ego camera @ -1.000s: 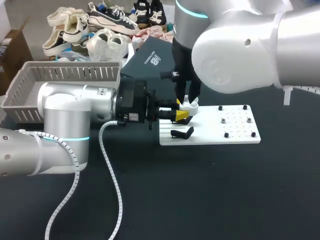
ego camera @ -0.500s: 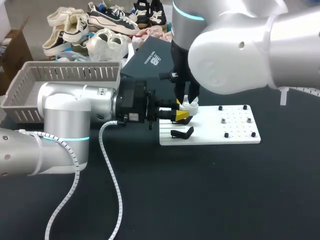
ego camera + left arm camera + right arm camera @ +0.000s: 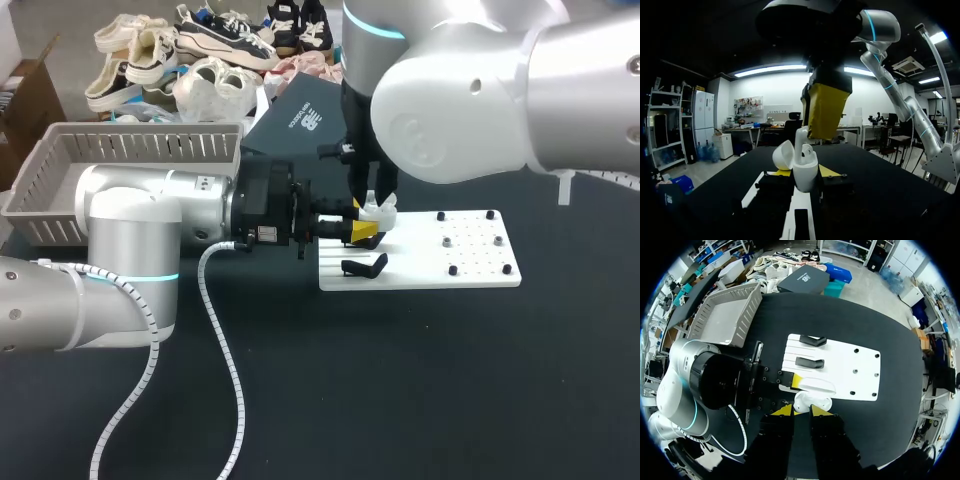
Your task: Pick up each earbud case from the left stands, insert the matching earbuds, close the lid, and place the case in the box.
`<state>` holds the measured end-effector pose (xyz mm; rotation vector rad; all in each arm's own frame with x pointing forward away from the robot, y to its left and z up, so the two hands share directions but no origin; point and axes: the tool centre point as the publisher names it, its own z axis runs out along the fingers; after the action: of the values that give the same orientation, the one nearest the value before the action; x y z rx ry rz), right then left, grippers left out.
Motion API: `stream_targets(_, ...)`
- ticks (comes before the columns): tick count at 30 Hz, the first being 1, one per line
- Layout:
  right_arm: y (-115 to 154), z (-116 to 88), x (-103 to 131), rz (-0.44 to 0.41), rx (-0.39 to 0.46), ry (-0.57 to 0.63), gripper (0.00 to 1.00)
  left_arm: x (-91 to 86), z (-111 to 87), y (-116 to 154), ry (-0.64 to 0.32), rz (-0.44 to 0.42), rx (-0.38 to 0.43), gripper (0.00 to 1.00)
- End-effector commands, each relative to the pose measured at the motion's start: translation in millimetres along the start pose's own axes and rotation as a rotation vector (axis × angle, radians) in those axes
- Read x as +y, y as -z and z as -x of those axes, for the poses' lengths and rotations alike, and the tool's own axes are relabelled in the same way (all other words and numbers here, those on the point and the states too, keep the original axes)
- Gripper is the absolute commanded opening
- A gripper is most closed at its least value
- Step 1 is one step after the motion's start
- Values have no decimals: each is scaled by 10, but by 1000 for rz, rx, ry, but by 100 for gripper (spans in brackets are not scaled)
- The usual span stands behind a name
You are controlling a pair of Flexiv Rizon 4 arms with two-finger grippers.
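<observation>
The left gripper [image 3: 360, 230] has its two yellow tips pressed on both sides of the white earbud case [image 3: 805, 176] and holds it upright at the edge of the white board [image 3: 470, 268]. The lid [image 3: 782, 155] is open, and one earbud [image 3: 807, 150] sits inside. The right gripper [image 3: 803, 412] hangs just above the case; I cannot tell if it holds anything. A black stand [image 3: 365, 266] sits on the board nearby.
</observation>
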<state>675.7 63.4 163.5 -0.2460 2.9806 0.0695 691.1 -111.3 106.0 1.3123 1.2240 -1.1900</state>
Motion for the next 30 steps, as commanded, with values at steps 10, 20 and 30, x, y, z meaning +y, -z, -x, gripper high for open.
stream_targets(10, -4, -24, 14, 1, 4, -3, 0, 2, 2, 1, -1, 0, 0, 0)
stream_targets(20, -46, 7, 10, 4, 12, -8, 0, 2, 2, 1, -1, 0, 0, 0)
stream_targets(30, -120, 13, 11, 14, 36, -11, 0, 2, 2, 1, -1, 0, 0, 0)
